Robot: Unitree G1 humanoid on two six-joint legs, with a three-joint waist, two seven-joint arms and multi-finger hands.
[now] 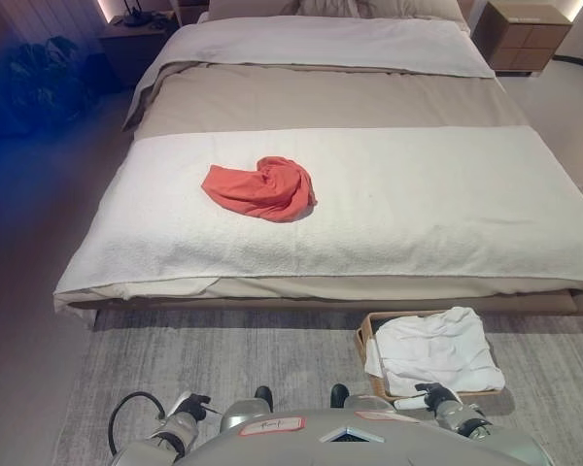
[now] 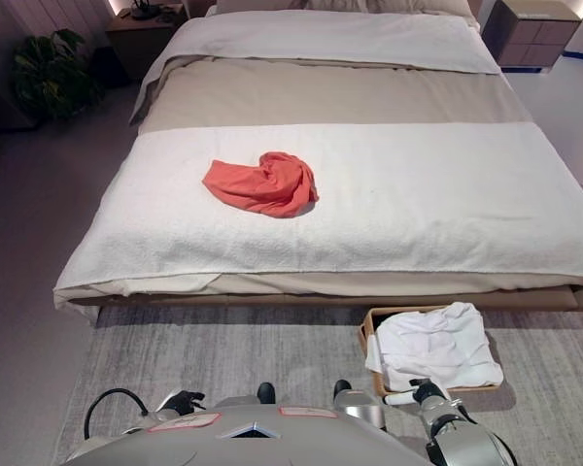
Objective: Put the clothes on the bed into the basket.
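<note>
Both my left hand (image 1: 190, 406) and right hand (image 1: 429, 395) hang low, grip unclear, the right one beside the white-cloth-filled wicker basket (image 1: 365, 337); next I reach for the crumpled orange garment (image 1: 262, 187) on the bed (image 1: 447, 194).

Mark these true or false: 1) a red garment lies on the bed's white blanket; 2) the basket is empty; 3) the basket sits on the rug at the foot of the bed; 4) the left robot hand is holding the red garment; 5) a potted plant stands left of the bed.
1) True. The red garment lies crumpled on the white blanket, left of the middle.
2) False. The basket already holds white cloth, which drapes over its rim.
3) True. It stands on the grey rug, towards the right.
4) False. The left robot hand is low at the view's bottom edge, far from the garment; the right robot hand is near the basket.
5) True. The potted plant stands by the upper left.
</note>
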